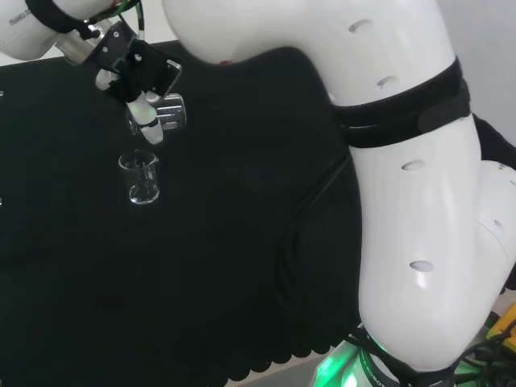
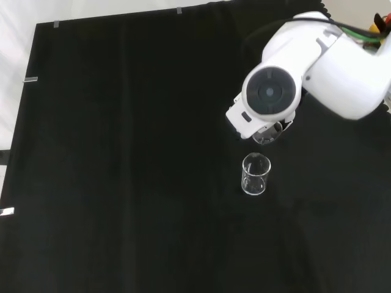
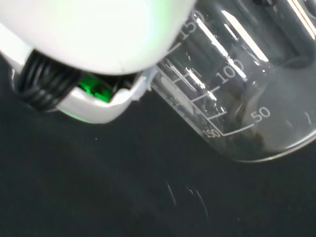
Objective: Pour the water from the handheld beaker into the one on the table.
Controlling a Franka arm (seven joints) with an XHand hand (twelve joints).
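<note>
The hand (image 1: 133,68) hangs over the black-clothed surface (image 1: 242,242), its fingers (image 1: 147,113) curled round a clear handheld beaker (image 1: 168,113) tipped well over, its long axis close to level in the head view. The target beaker (image 1: 143,177) stands upright on the cloth, apart from the held one, at about six o'clock from the fingers in that view. In the front view it (image 2: 255,174) likewise sits at six o'clock, just below the held glass (image 2: 266,135) that peeks from under the arm's white link (image 2: 269,91). The pour, by my reckoning, depends on the tilted lip staying above that open mouth. In the wrist view, the graduated wall (image 3: 232,98) lies slanted; whether water remains inside I cannot tell. A pale floor borders the cloth.
</note>
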